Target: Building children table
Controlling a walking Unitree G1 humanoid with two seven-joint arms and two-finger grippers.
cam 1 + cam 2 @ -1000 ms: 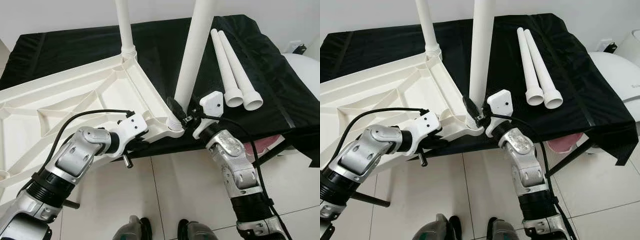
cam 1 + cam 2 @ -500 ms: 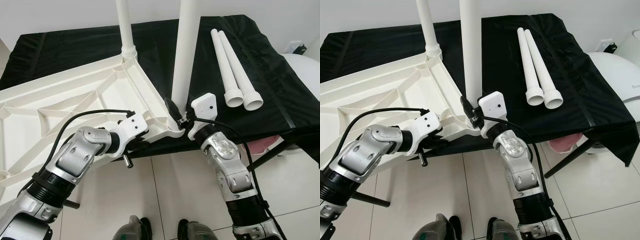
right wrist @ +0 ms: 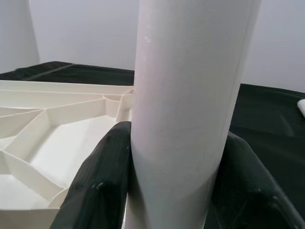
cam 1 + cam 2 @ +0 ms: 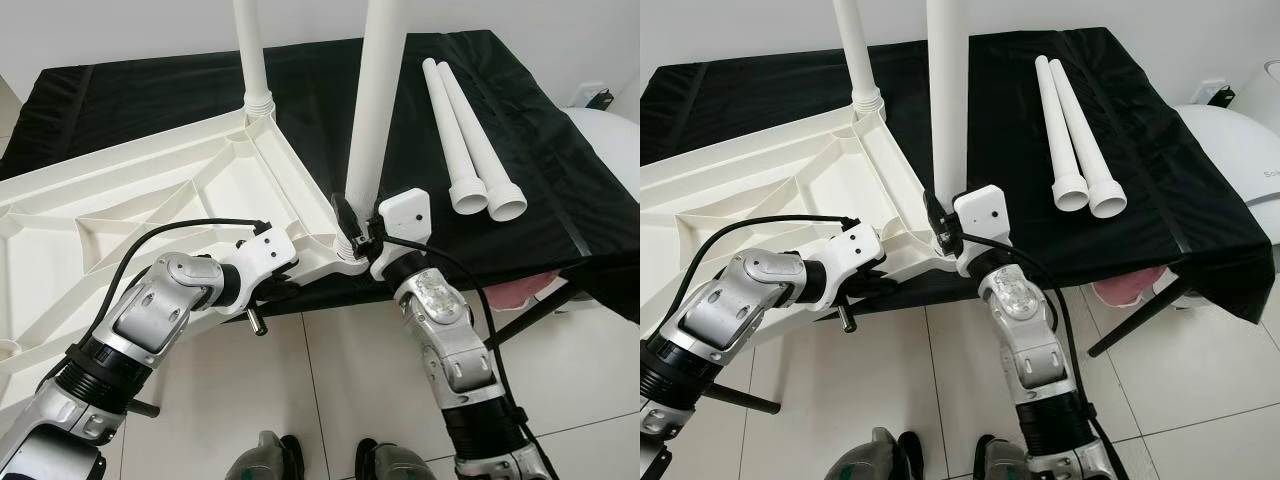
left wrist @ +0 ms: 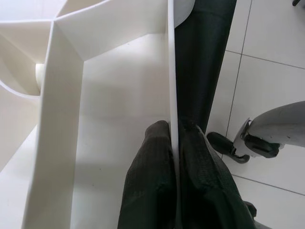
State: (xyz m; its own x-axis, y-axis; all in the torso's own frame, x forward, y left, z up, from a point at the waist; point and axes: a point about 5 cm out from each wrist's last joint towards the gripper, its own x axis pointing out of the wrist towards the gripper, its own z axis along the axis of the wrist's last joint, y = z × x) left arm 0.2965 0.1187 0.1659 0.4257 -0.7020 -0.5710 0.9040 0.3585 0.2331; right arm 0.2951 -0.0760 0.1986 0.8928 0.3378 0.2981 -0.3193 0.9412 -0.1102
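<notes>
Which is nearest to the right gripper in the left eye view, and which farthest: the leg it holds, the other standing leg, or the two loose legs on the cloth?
1. Held leg, between the right gripper fingers.
2. Two loose legs, lying on the black cloth on its right.
3. Other standing leg, at the tabletop's far corner, on its left.

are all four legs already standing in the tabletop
No, two table legs lie loose on the black cloth, apart from the upturned tabletop.

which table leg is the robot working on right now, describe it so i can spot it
On the black-covered table lies an upturned white tabletop. The leg stands at its near corner, with the right gripper shut on its base; the other standing leg rises ungripped at the far corner.
</notes>
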